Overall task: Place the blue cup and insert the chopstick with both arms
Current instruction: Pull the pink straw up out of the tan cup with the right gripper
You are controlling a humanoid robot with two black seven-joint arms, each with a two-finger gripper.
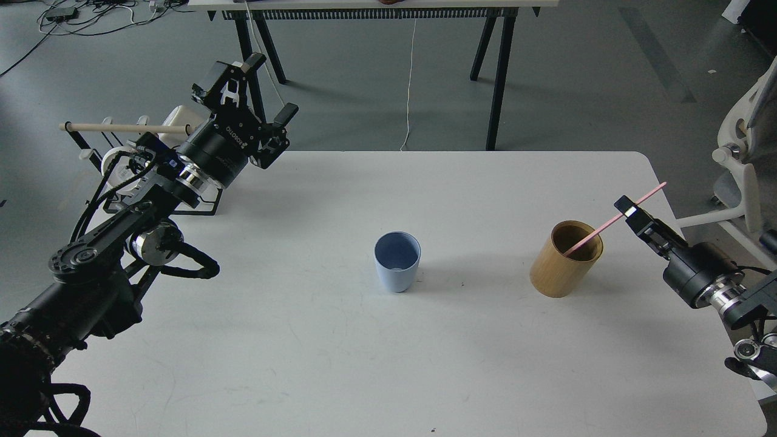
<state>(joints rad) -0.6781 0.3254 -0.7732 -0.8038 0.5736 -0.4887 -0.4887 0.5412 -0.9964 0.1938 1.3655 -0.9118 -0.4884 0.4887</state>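
Left gripper (258, 100) marked ROBOTIQ, fingers (285, 113) spread

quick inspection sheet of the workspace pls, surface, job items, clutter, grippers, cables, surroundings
Surface: white rounded-corner table, a few tiny dark specks.
Job's things: small pale blue tapered cup upright mid-table, empty; long thin pink chopstick leaning in the tan bamboo cylinder.
Clutter: white mugs on a wooden-dowel rack at the table's left edge.
Grippers: left gripper open, raised beside the rack, holding nothing; right gripper closed on the chopstick near its upper end.
Cables: black cable loops along the left arm; white cord hanging behind the table; tangled cables on the floor.
Surroundings: grey floor, black-legged trestle table, white chair at right.
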